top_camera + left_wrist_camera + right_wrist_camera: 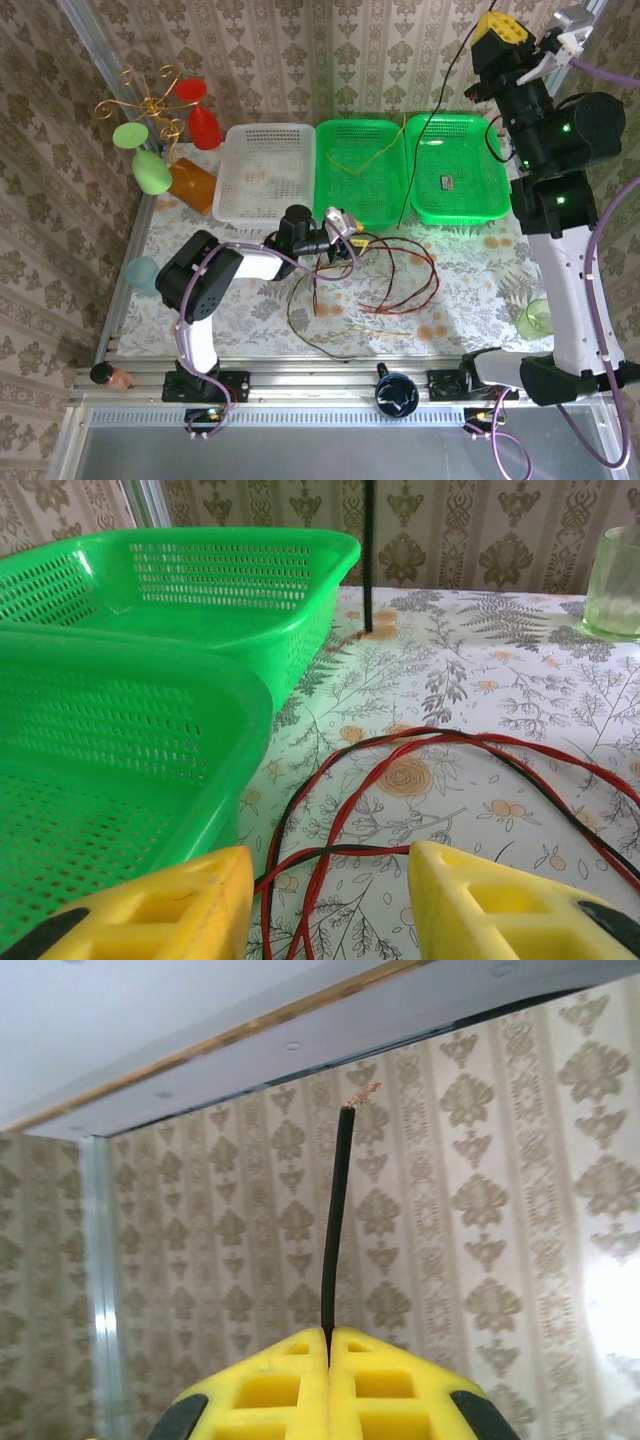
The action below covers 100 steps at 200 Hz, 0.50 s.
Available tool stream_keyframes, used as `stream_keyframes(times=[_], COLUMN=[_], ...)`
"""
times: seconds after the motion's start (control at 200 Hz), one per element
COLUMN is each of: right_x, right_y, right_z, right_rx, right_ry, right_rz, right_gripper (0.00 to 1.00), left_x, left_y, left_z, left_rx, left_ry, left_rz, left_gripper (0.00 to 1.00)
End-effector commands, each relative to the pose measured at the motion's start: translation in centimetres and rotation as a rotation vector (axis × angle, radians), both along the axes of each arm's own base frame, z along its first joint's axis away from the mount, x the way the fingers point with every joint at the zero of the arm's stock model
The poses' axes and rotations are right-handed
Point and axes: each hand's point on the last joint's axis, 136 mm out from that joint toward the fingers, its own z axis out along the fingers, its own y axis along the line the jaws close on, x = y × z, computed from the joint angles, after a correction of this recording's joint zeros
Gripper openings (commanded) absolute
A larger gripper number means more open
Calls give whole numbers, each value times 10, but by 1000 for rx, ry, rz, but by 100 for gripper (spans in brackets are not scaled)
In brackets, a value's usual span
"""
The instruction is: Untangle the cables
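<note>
Cable (335, 1230), black, stands pinched between the right gripper's (328, 1338) closed jaws — the left gripper (330, 870), half-open, grips nothing over red-and-black loops (400, 742).

Nothing legible anywhere; the small dark tag (447, 183) in the right green basket (457, 216) is blurred

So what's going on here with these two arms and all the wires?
Two robot arms are sorting out a tangle of thin cables. The right arm is lifted high, its jaws shut on the end of a black cable that hangs down toward the table. The left arm is low, its jaws open over the red and black cables looped beside the green baskets.
</note>
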Motion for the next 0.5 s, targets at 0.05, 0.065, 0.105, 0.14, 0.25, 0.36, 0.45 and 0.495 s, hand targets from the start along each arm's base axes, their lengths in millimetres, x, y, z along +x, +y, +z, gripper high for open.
stream_keyframes(times=[0.05, 0.065, 0.105, 0.14, 0.25, 0.36, 0.45, 0.495], right_x=[25, 28, 39, 49, 70, 86, 104, 115], right_y=[-18, -18, -18, -20, -24, -25, -29, -31], right_z=[7, 7, 5, 2, 0, -3, -14, -25], right_rx=[-89, -97, -123, -140, -185, -239, -313, -374], right_ry=[-28, -27, -20, -9, 4, 14, 41, 62], right_rz=[-211, -222, -249, -274, -335, -377, -434, -482], right_gripper=[0, 0, 0, 0, 0, 0, 0, 0], left_x=[-8, -6, -7, -7, -6, -7, -6, -7], left_y=[7, 9, 11, 14, 23, 32, 37, 40], left_z=[35, 36, 39, 40, 44, 45, 44, 43], left_rx=[-32, -27, -19, -7, 38, 80, 104, 117], left_ry=[-27, -28, -22, -10, 10, 37, 62, 74], left_rz=[16, 30, 42, 54, 96, 127, 150, 156], left_gripper=[48, 48, 48, 48, 50, 53, 53, 54])
